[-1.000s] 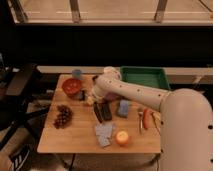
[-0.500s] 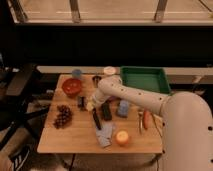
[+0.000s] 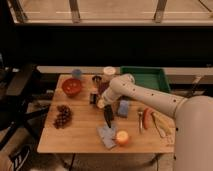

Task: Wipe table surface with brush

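Black and thin, the brush (image 3: pixel 108 118) stands near the middle of the tabletop (image 3: pixel 75 135). The end effector (image 3: pixel 102 104) grips its top, closed tight.

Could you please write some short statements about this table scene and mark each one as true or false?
1. The end effector is above the middle of the table surface. True.
2. The end effector is shut on the brush, which points down toward the table. True.
3. The orange lies inside the green tray. False: it sits on the table near the front edge, beside the grey-blue cloth.
4. The red bowl stands at the picture's right end of the table. False: it stands at the far left part.
5. The grape bunch lies in front of the red bowl. True.
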`<state>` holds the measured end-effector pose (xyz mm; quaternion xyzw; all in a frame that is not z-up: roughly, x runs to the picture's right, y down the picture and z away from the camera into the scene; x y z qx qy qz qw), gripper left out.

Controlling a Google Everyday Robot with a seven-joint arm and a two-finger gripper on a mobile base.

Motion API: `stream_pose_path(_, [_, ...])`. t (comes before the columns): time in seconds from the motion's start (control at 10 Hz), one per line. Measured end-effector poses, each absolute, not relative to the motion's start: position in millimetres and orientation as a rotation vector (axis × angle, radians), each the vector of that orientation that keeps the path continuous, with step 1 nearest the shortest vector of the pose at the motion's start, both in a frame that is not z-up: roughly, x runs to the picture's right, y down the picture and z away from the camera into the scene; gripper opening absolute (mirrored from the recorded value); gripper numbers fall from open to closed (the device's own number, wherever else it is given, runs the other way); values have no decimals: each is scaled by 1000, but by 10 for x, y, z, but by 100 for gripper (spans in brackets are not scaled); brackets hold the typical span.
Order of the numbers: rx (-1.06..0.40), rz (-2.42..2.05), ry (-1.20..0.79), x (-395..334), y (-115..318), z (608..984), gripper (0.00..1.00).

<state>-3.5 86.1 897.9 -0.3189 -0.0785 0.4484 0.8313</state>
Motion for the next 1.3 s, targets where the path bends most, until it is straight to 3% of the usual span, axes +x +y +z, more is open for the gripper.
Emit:
stream_pose_path(0.3, [-691,904,-192,-198,773,9076,0])
stream_pose_path(0.8, [-741,891,-197,-733,1022,9029,0])
stream_pose_path(1.3, [-662,946,-131,-99,909,9060,0])
